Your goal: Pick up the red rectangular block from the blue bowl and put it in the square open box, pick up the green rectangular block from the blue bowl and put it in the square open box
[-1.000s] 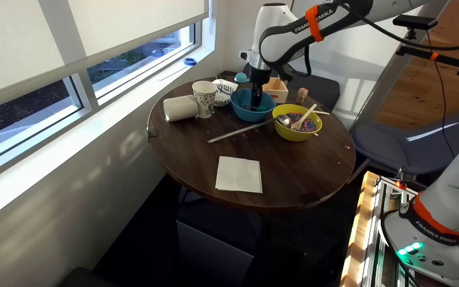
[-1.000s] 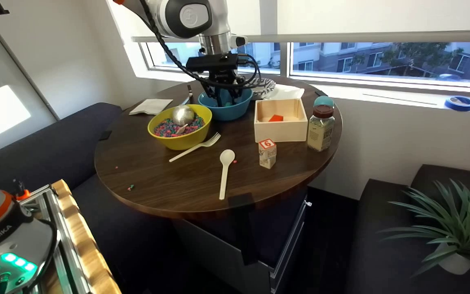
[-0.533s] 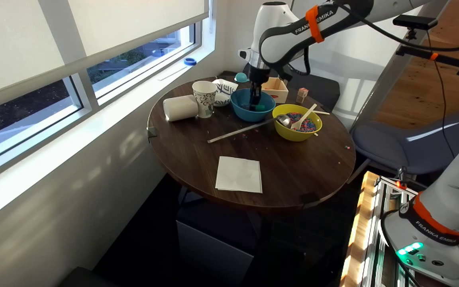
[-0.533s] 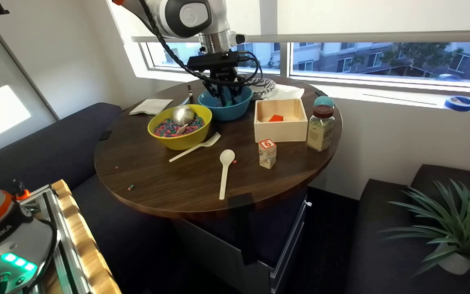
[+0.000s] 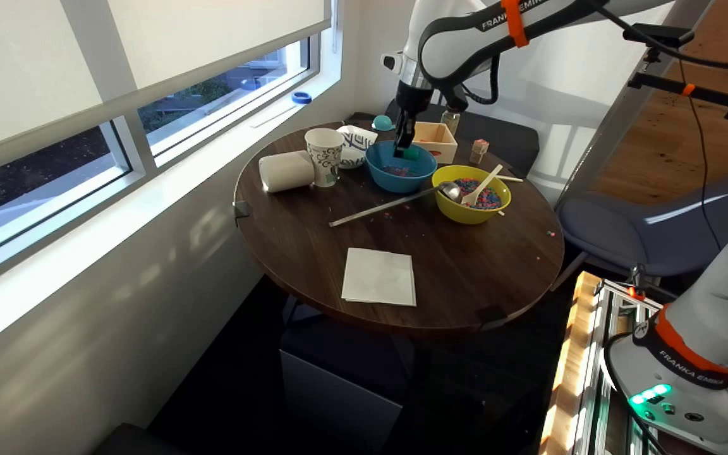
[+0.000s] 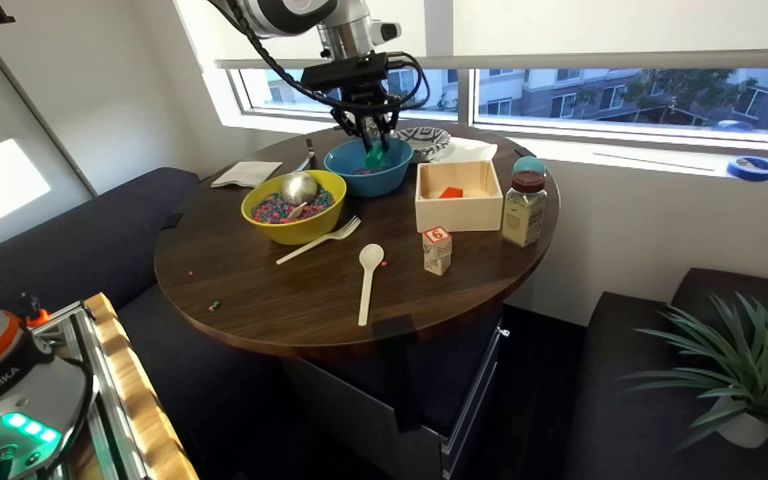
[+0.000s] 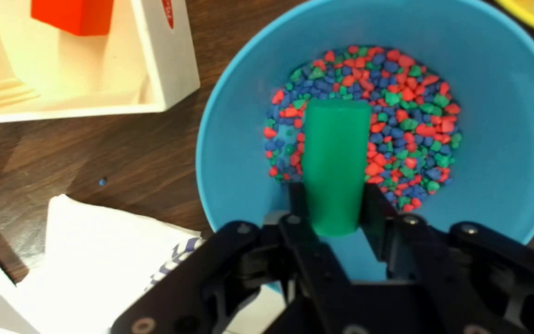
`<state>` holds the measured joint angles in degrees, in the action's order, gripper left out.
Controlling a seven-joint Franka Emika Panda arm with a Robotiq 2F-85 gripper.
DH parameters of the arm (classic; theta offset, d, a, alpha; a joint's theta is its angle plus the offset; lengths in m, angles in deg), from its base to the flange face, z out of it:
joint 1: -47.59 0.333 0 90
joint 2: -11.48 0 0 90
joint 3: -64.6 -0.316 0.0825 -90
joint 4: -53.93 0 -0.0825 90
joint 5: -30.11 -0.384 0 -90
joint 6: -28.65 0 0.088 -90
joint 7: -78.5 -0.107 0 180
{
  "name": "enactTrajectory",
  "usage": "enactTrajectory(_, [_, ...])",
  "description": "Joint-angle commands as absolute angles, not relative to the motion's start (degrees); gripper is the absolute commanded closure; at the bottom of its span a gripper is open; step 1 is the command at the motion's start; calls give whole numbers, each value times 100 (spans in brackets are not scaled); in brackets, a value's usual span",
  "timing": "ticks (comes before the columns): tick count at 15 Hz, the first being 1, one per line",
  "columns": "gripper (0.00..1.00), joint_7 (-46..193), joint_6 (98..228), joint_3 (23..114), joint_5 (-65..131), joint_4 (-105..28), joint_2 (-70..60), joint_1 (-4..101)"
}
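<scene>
My gripper [image 7: 333, 199] is shut on the green block [image 7: 336, 162] in the wrist view, one finger on each long side. It holds the block over the blue bowl [image 7: 230, 153], above small coloured pebbles. In an exterior view the green block [image 6: 375, 155] hangs tilted from the gripper [image 6: 376, 140], within the rim of the blue bowl [image 6: 371, 185]. The red block [image 6: 451, 193] lies inside the square open box [image 6: 459, 220], beside the bowl. Both also show in the wrist view, the red block [image 7: 79, 14] cut by the top edge and the box [image 7: 169, 60] at upper left.
A yellow bowl [image 6: 294, 233] with a ladle stands close to the blue bowl. A jar [image 6: 524, 213] and stacked letter cubes [image 6: 437, 250] stand near the box. A patterned plate [image 6: 424, 141], white napkin [image 7: 104, 250] and paper cup [image 5: 325, 158] are also near.
My gripper has risen from the bottom of the blue bowl, with the green block lifted in it. The pebbles in the bowl now show. The red block and box have not moved.
</scene>
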<state>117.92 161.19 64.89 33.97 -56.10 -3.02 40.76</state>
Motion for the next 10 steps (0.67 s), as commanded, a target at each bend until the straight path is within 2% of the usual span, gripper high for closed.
enactTrajectory(1, [92, 11777, 16254, 6536, 3292, -5755, -55, 4000])
enactTrajectory(10, [92, 11285, 16849, 7168, 3616, -5642, -105, 3628])
